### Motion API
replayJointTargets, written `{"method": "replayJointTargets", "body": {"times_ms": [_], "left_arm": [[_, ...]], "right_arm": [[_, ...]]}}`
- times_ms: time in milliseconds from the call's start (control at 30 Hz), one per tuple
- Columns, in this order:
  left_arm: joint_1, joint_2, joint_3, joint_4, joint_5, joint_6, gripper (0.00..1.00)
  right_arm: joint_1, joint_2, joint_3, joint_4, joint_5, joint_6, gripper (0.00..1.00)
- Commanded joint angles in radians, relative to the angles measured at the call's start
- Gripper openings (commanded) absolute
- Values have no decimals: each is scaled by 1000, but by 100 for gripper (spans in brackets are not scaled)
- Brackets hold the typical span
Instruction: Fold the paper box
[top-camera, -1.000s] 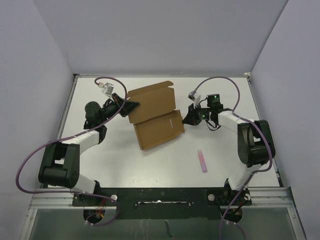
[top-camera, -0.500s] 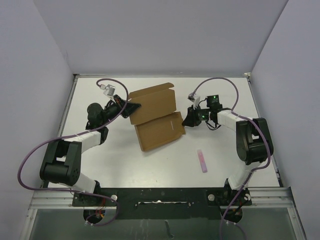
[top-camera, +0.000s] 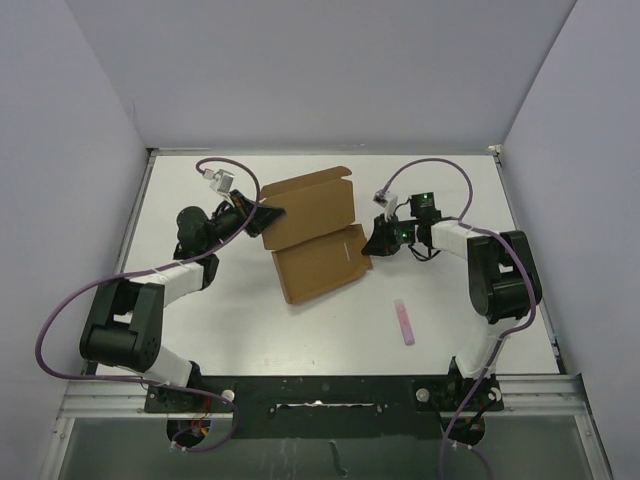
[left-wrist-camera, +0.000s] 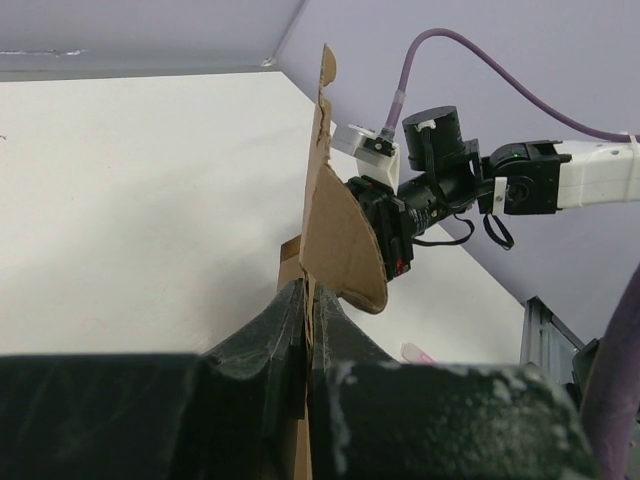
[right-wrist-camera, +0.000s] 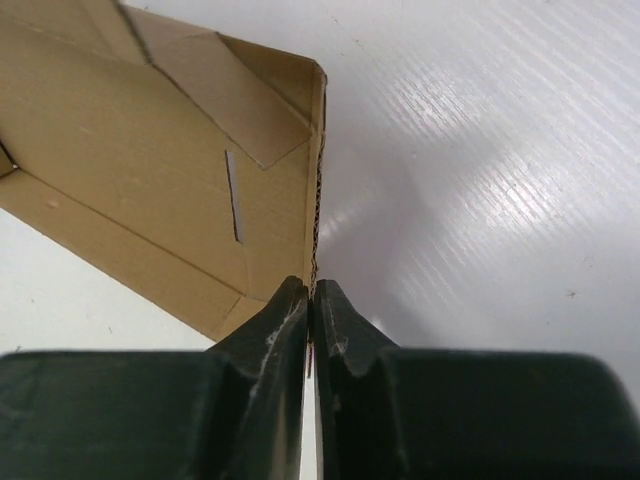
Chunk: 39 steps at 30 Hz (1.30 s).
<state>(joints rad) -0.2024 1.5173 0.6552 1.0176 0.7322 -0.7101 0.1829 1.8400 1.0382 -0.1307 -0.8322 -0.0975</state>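
The paper box (top-camera: 315, 235) is a brown cardboard sheet with flaps, partly folded, in the middle of the white table. My left gripper (top-camera: 268, 214) is shut on the box's left edge; in the left wrist view the cardboard (left-wrist-camera: 325, 220) stands upright between the fingers, with a rounded flap to the right. My right gripper (top-camera: 369, 241) is shut on the box's right side wall; in the right wrist view the corrugated edge (right-wrist-camera: 317, 180) runs straight into the closed fingers, with the box's inside (right-wrist-camera: 130, 150) to the left.
A small pink stick (top-camera: 404, 321) lies on the table near the right arm, apart from the box; its tip shows in the left wrist view (left-wrist-camera: 418, 352). Grey walls enclose the table on three sides. A black rail (top-camera: 320, 392) runs along the near edge.
Both grippers keep their hold. The box has shifted slightly to the right and nearer, and the right gripper has moved a little down with the side wall.
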Motion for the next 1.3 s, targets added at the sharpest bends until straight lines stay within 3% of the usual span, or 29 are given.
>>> {"method": "replayJointTargets", "body": {"times_ms": [0,400,767,1267], "left_arm": [[-4,6,16,52,-18,20,0],[-9,-19,10,-28,-75,76,0],[15,-59,-16,-116,-218,132,0],[14,-37,3,-135,-195,133,0]], "right_arm": [[1,-61,22,48,-8,-15,2],[66,-210,-11,22,175,-87,0],[81,-194,-9,2,167,-124,0],[135,-174,-10,-7,158,-149,0]]}}
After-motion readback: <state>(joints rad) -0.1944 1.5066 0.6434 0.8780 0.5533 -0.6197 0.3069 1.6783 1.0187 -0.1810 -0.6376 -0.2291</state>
